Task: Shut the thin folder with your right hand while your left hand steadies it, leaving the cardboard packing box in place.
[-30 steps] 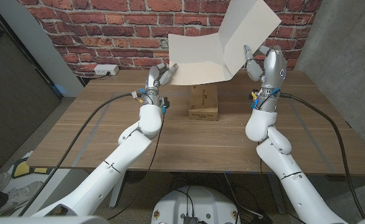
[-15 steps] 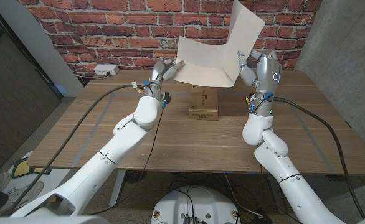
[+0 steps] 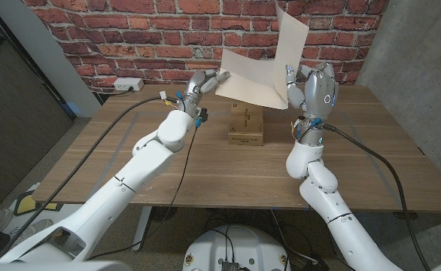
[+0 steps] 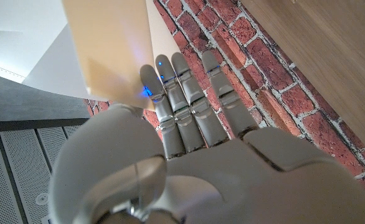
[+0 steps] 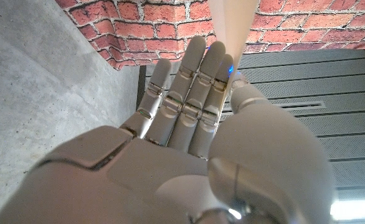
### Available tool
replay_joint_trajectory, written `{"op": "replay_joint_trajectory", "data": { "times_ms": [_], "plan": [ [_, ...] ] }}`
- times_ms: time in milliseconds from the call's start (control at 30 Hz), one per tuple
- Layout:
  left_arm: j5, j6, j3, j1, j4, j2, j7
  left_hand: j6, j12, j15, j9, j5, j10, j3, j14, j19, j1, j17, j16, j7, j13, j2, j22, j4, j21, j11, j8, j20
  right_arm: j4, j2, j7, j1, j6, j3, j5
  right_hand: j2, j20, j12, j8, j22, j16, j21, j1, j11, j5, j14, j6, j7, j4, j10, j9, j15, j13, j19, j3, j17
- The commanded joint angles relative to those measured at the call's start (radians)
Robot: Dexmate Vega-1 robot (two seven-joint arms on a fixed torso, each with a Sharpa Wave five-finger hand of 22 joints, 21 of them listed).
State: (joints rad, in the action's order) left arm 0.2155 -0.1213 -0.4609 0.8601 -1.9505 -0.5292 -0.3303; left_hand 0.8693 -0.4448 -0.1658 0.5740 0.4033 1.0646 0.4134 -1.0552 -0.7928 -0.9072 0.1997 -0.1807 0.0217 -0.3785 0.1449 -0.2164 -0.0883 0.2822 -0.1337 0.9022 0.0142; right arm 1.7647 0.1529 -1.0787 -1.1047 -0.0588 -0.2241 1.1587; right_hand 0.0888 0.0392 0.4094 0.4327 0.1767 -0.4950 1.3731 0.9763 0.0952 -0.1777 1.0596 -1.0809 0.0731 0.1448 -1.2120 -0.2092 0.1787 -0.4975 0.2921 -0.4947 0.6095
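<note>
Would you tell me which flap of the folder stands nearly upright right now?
The flap by the right robot hand rises steeply; the other flap, held at its far edge by the left robot hand, lies lower and flatter.

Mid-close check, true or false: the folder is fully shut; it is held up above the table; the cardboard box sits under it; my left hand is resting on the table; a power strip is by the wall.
1. The folder is fully shut. False: its right flap stands up, open.
2. The folder is held above the table. True.
3. The cardboard box sits on the table below the folder. True.
4. The left hand rests on the table. False: it is raised, holding the folder's left edge.
5. A power strip lies by the brick wall. True.
</note>
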Motion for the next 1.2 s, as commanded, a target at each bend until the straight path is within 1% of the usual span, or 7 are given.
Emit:
{"op": "replay_joint_trajectory", "data": {
  "times_ms": [33, 200, 333, 400, 567, 1033, 1200],
  "plan": [
    [0.102, 0.008, 0.001, -0.021, -0.013, -0.033, 0.094, -0.007, 0.003, -0.002, 0.002, 0.001, -0.025, 0.008, 0.007, -0.002, -0.001, 0.000, 0.001, 0.003, -0.006, 0.004, -0.001, 0.003, 0.011, -0.025, 0.005, -0.008, -0.024, -0.174, -0.038, -0.030, -0.076, 0.109, 0.272, -0.004, 0.093, -0.006, 0.004, 0.003, 0.009, 0.001, -0.010, 0.001, -0.002, 0.014, -0.007, 0.005, 0.000, -0.011, 0.000, 0.044, -0.002, 0.006, -0.011, 0.005],
    [0.232, 0.041, 0.010, -0.040, 0.016, -0.042, 0.222, -0.017, 0.004, -0.002, 0.007, -0.001, -0.031, 0.012, 0.027, 0.003, 0.001, -0.002, 0.005, 0.003, -0.008, 0.004, -0.002, 0.005, 0.013, -0.026, 0.008, -0.012, -0.027, -0.217, -0.038, -0.041, -0.102, 0.138, 0.346, -0.005, 0.094, -0.007, 0.004, 0.002, 0.011, 0.001, -0.010, 0.003, -0.002, 0.016, -0.009, 0.006, 0.002, -0.013, 0.000, 0.046, -0.003, 0.007, -0.015, 0.006],
    [0.286, 0.046, 0.008, -0.051, 0.020, -0.053, 0.271, -0.018, 0.005, -0.006, 0.003, -0.002, -0.032, 0.014, 0.029, 0.004, 0.001, -0.002, 0.004, 0.002, -0.006, 0.004, -0.002, 0.006, 0.015, -0.029, 0.007, -0.015, -0.022, -0.216, -0.038, -0.051, -0.080, 0.129, 0.384, -0.007, 0.093, -0.008, 0.004, 0.002, 0.013, 0.001, -0.012, 0.005, -0.001, 0.019, -0.009, 0.008, 0.001, -0.013, 0.000, 0.045, -0.004, 0.007, -0.018, 0.006],
    [0.303, 0.043, 0.007, -0.053, 0.018, -0.057, 0.280, -0.018, 0.005, -0.005, 0.003, -0.003, -0.033, 0.015, 0.027, 0.005, 0.002, -0.002, 0.002, 0.003, -0.007, 0.004, -0.003, 0.007, 0.016, -0.028, 0.009, -0.015, -0.020, -0.207, -0.038, -0.053, -0.069, 0.121, 0.387, -0.007, 0.094, -0.008, 0.004, 0.002, 0.014, 0.002, -0.012, 0.004, -0.001, 0.020, -0.010, 0.009, 0.001, -0.013, 0.000, 0.046, -0.005, 0.007, -0.019, 0.007],
    [0.333, 0.051, 0.004, -0.057, 0.010, -0.066, 0.296, -0.019, 0.007, -0.008, 0.002, -0.005, -0.035, 0.018, 0.027, 0.006, 0.002, -0.003, 0.001, 0.002, -0.005, 0.003, -0.003, 0.007, 0.019, -0.029, 0.010, -0.018, -0.012, -0.141, -0.038, -0.059, -0.008, 0.068, 0.399, -0.008, 0.094, -0.009, 0.004, 0.002, 0.015, 0.001, -0.015, 0.007, -0.001, 0.024, -0.011, 0.009, 0.001, -0.014, 0.001, 0.046, -0.005, 0.006, -0.021, 0.008],
    [0.349, 0.044, -0.007, -0.068, -0.005, -0.081, 0.286, -0.020, 0.009, -0.001, -0.002, -0.008, -0.038, 0.025, 0.044, 0.010, 0.003, -0.006, 0.004, 0.003, -0.003, -0.002, -0.004, 0.008, 0.025, -0.027, 0.014, -0.022, 0.001, -0.080, -0.038, -0.064, 0.031, 0.026, 0.397, -0.013, 0.102, -0.012, 0.002, 0.001, 0.021, 0.001, -0.019, 0.010, -0.001, 0.030, -0.011, 0.016, 0.002, -0.015, 0.002, 0.048, -0.008, 0.008, -0.030, 0.011],
    [0.389, 0.068, -0.013, -0.080, 0.030, -0.063, 0.327, -0.019, 0.012, 0.000, -0.004, -0.009, -0.039, 0.027, 0.060, 0.015, 0.003, -0.008, 0.008, 0.002, 0.001, -0.005, -0.004, 0.007, 0.028, -0.028, 0.017, -0.024, 0.008, -0.058, -0.038, -0.065, 0.044, 0.014, 0.401, -0.015, 0.104, -0.016, 0.002, 0.001, 0.024, 0.001, -0.021, 0.011, -0.002, 0.031, -0.011, 0.016, 0.002, -0.016, 0.002, 0.047, -0.005, 0.008, -0.033, 0.012]
  ]
}}
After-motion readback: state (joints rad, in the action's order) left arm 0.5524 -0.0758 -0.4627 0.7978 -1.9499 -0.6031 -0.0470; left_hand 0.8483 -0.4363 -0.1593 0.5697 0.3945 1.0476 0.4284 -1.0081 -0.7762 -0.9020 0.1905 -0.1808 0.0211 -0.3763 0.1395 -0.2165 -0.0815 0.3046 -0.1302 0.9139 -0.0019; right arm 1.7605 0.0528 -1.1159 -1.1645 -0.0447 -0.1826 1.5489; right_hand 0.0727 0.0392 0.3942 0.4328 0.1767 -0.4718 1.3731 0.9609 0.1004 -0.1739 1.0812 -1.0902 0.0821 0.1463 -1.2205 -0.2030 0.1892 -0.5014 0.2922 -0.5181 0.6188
